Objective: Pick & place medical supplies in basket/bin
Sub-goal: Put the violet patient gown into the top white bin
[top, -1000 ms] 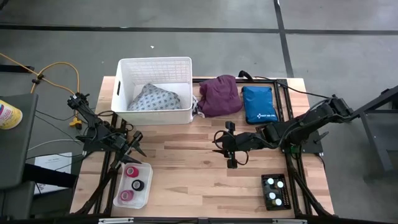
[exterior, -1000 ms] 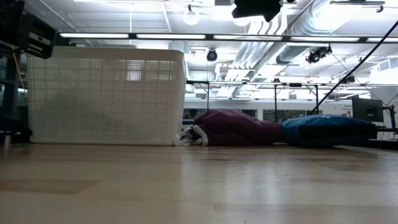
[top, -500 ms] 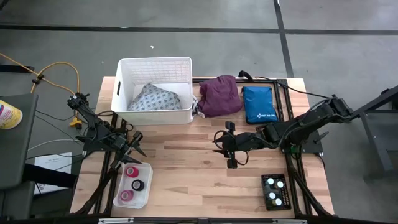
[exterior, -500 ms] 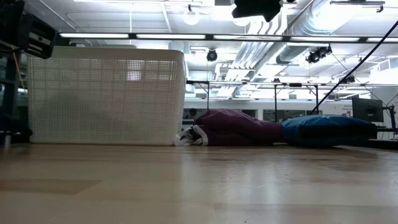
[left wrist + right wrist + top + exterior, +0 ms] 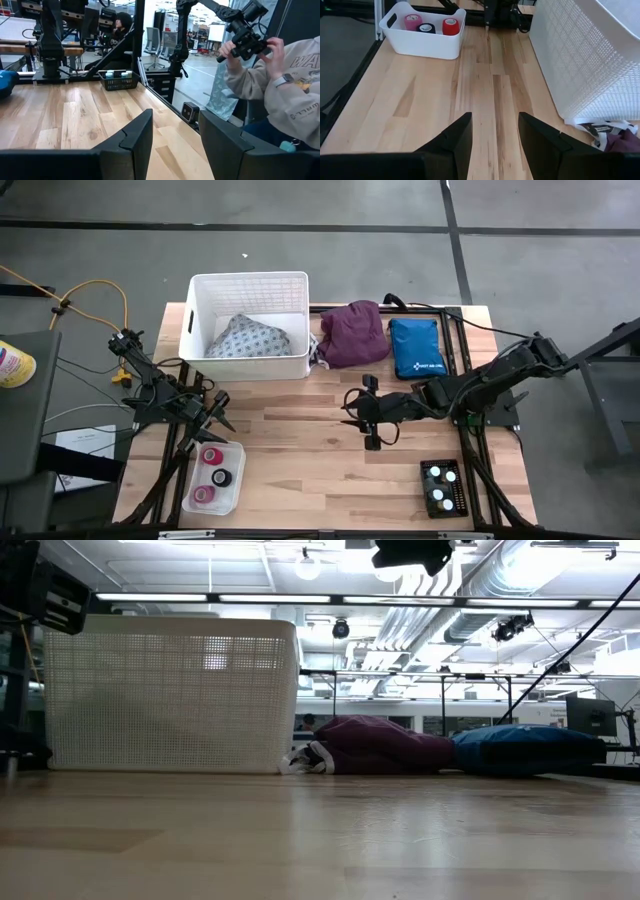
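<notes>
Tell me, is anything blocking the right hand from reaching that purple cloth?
Nothing visible does. The right hand hangs open over bare wood, and the purple cloth lies beyond it, beside the white basket. Only open tabletop shows between them.

The wooden table carries a white basket at eleven o'clock, purple cloth and blue pouch at one, tape tray at seven, vial rack at five.
</notes>
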